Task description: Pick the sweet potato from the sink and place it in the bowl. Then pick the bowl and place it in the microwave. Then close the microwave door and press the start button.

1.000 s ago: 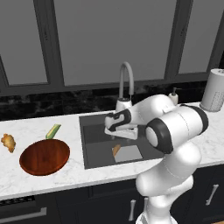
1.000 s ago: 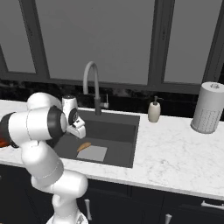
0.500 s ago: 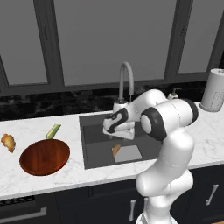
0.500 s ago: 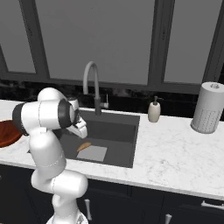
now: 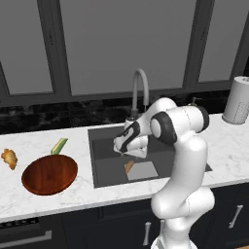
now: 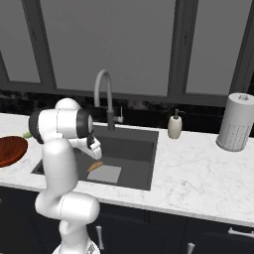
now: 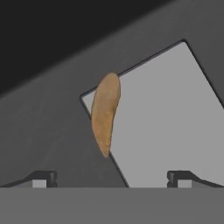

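Two rear base views flanking the sink (image 5: 102,160); close hand view downward.

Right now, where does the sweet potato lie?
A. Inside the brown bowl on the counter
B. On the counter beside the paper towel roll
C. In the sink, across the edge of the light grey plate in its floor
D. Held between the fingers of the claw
C: the sweet potato lies on the floor of the sink, across the edge of the light grey plate, below the open claw.

Below my gripper (image 7: 112,178) the light grey plate lies on the sink (image 5: 104,165) floor, partly under the sweet potato (image 7: 105,113); the faucet (image 5: 138,90) stands behind the sink.
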Robot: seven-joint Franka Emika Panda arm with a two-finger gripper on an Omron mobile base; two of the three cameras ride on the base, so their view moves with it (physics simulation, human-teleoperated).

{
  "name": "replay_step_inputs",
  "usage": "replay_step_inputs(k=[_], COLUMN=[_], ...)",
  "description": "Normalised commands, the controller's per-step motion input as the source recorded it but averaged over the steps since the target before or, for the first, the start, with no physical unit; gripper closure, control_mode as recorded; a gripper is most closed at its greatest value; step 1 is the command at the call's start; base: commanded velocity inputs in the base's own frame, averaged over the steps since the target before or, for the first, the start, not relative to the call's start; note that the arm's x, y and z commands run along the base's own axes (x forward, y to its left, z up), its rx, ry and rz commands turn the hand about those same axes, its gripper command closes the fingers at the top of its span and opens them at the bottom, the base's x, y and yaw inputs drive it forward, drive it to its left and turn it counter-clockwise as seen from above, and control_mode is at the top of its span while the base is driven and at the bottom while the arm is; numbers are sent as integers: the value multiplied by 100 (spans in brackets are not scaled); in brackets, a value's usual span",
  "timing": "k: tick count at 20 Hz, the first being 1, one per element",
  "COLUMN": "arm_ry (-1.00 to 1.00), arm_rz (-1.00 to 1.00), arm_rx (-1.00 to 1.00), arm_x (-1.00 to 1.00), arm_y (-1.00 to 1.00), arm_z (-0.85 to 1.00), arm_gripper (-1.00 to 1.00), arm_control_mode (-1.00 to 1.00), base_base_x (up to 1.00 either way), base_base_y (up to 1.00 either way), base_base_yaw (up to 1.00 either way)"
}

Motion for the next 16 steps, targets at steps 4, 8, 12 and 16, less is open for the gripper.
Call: replay_step_inputs(k=[4, 8, 12, 16], arm_ry=[0, -2, -1, 0], arm_rz=[-1, -1, 0, 0], arm_rx=[0, -1, -1, 0], arm_x=[34, 37, 19, 0], arm_y=[0, 0, 0, 0], arm_z=[-30, -23, -35, -48], arm_gripper=[-100, -100, -100, -100], arm_control_mode=[-100, -100, -100, -100], base_base_x=[0, 0, 0, 0], base_base_y=[0, 0, 0, 0], base_base_yaw=[0, 0, 0, 0])
